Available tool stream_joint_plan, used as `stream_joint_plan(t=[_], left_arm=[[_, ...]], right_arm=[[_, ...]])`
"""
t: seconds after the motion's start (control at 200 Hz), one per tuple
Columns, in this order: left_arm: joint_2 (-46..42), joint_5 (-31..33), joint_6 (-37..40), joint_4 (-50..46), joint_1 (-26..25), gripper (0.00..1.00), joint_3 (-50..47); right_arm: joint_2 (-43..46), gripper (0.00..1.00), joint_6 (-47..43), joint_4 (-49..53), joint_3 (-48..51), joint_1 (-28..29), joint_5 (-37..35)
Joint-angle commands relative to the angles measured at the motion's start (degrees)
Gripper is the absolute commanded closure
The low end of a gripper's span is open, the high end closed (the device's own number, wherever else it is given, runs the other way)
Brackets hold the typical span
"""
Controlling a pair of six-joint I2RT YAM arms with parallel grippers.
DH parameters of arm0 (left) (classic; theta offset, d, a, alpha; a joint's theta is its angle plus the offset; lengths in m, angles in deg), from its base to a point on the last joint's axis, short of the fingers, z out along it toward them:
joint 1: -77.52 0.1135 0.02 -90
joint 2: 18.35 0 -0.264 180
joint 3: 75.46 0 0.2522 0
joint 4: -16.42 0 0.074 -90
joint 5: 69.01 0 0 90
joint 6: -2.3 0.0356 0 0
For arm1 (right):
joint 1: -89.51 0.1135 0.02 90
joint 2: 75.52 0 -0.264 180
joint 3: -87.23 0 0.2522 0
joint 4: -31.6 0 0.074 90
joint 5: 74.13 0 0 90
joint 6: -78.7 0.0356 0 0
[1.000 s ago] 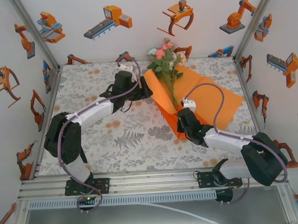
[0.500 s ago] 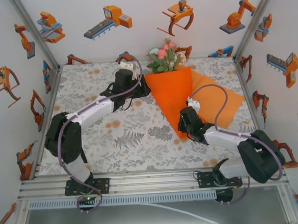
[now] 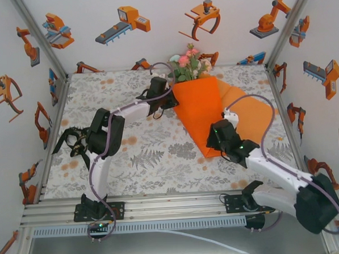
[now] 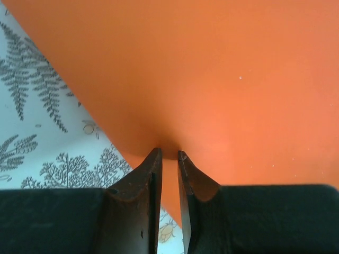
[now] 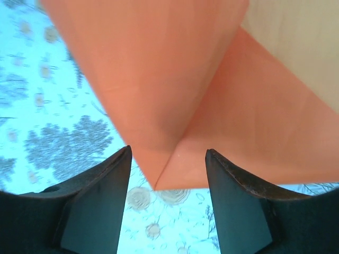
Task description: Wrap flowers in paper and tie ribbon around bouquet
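Over the flowers [image 3: 188, 66], the paper [image 3: 200, 111] had just folded across.
At its left edge the left end effector [image 4: 169, 154] had narrowed onto it; at its tip the right end effector [image 5: 168, 153] had opened wide, so its right flap probably needed wrapping next.

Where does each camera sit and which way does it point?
Top: above, behind the bases, looking down on the table; left arm, right arm show.
Left wrist: on the wrist, facing the paper edge past the nearly shut left claw.
Right wrist: likewise, facing the paper's corner past the spread right claw.
All share the paper.
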Motion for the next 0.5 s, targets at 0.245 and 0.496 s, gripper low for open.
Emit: stream_joint_plan(t=[0.245, 0.496], left_arm=[[4.45, 1.69, -1.06, -0.96, 1.71, 0.74, 5.77], [8.47, -0.91, -0.58, 0.33, 4.29, 0.71, 10.03]], right_arm=[[-10.18, 0.47, 2.96, -10.74, -11.25, 5.7, 31.52], [-26.09, 0.52, 1.75, -7.35, -12.67, 0.39, 20.41]])
